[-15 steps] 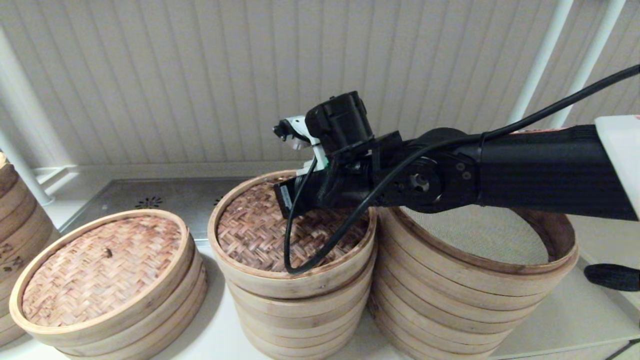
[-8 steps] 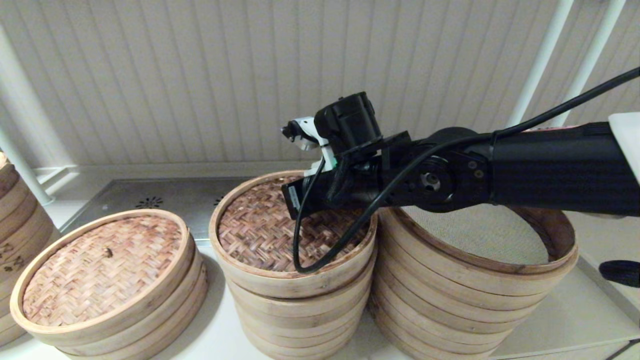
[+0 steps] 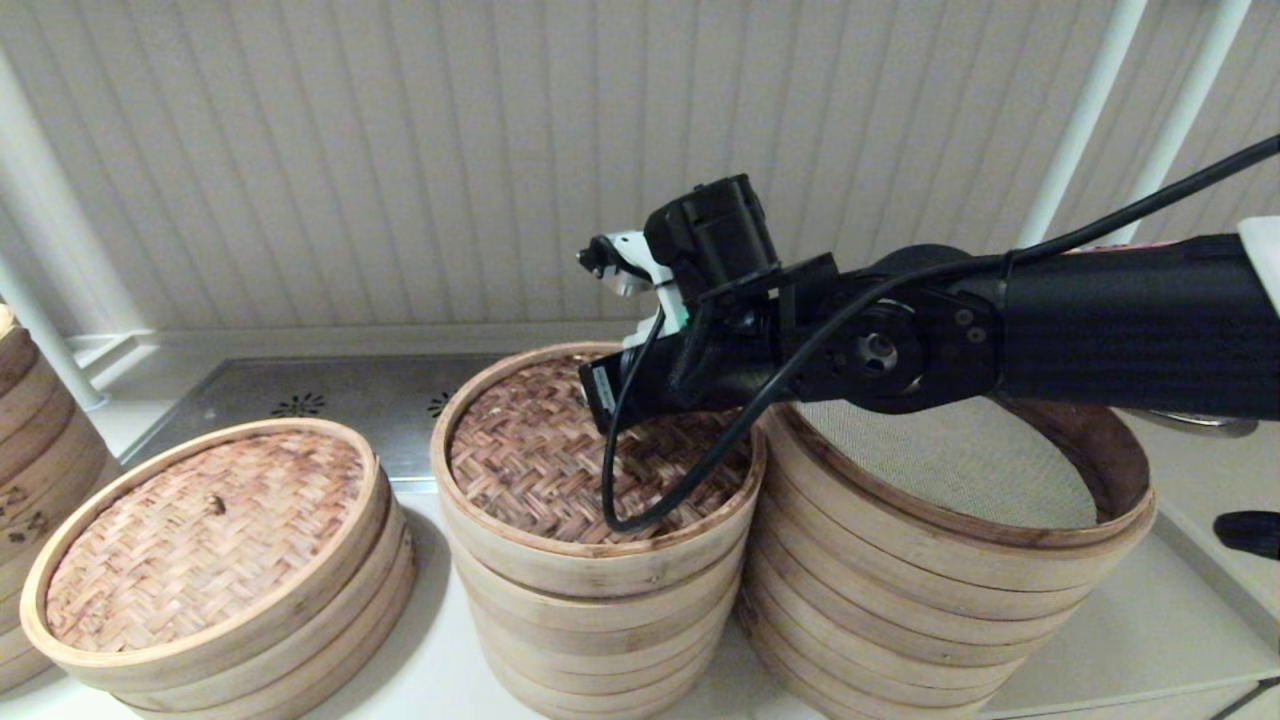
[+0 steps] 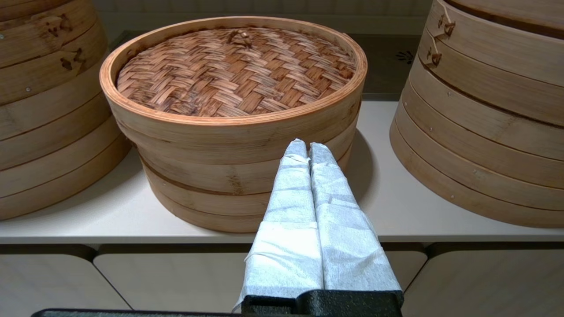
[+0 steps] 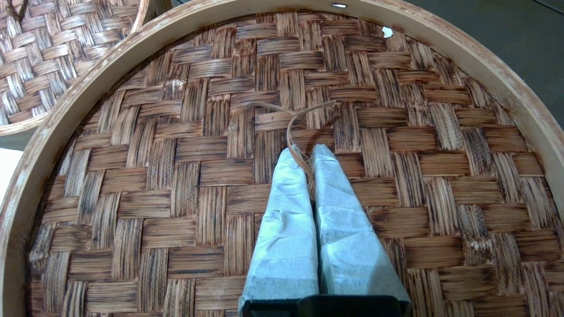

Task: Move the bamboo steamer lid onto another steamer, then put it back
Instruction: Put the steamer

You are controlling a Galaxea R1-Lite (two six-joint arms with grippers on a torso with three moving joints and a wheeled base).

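Observation:
The bamboo steamer lid, dark herringbone weave in a pale hoop, is over the narrower middle stack; whether it still touches the stack I cannot tell. My right gripper reaches in from the right above the lid's centre and is shut on the thin strip loop handle of the lid. Another steamer, the widest stack with a grey-beige mesh liner, stands uncovered against the lid's right side. My left gripper is shut on nothing, low at the table's front.
A low steamer with a pinkish-tan knotted lid stands to the left. A further stack is at the far left edge. White poles rise behind the wide steamer. The slatted wall is close behind.
My right arm has drawn back to the right and the lid has shifted a little right with it, towards the wide steamer.

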